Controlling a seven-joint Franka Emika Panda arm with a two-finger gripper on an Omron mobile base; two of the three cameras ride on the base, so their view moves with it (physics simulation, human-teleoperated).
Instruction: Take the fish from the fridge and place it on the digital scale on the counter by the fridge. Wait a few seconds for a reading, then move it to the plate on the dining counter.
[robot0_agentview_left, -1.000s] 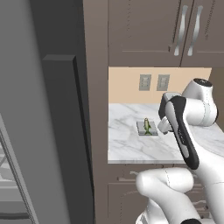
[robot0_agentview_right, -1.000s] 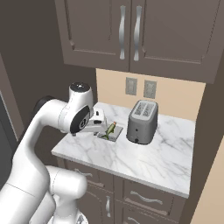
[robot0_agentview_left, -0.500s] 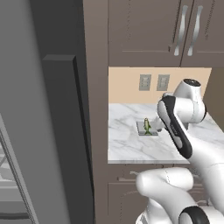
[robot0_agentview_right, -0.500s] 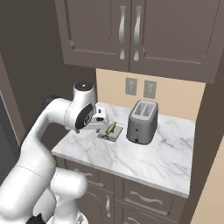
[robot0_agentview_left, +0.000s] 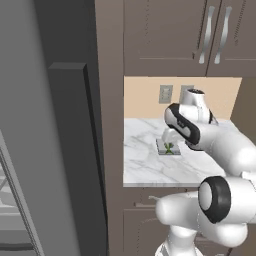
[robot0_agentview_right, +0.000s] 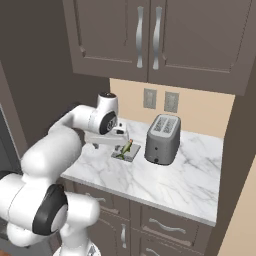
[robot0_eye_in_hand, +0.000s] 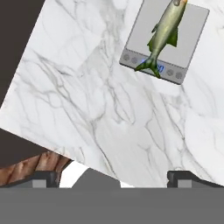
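Note:
The fish (robot0_eye_in_hand: 164, 33), slim and olive-green, lies lengthwise on the digital scale (robot0_eye_in_hand: 194, 33), a flat grey slab on the white marble counter. The same fish (robot0_agentview_right: 127, 148) on the scale (robot0_agentview_right: 124, 155) sits just left of the toaster. My gripper (robot0_eye_in_hand: 113, 177) hovers over bare marble a little short of the scale. It is open, its fingertips stand wide apart, and nothing is between them. From the left base camera, the hand (robot0_agentview_left: 168, 136) hangs just above the scale (robot0_agentview_left: 168, 150). The fridge (robot0_agentview_left: 30, 125) fills the left, its door standing open.
A silver two-slot toaster (robot0_agentview_right: 162, 139) stands right of the scale. Dark wall cabinets (robot0_agentview_right: 150, 40) hang above the counter, with two outlets (robot0_agentview_right: 160, 100) on the beige wall. The counter's front edge (robot0_eye_in_hand: 39, 140) runs close under my hand. Bare marble lies in front of the toaster.
The arm's upper joints have swung a little toward the fridge side while the hand stayed near the scale. The fish has not moved and the gripper remains open.

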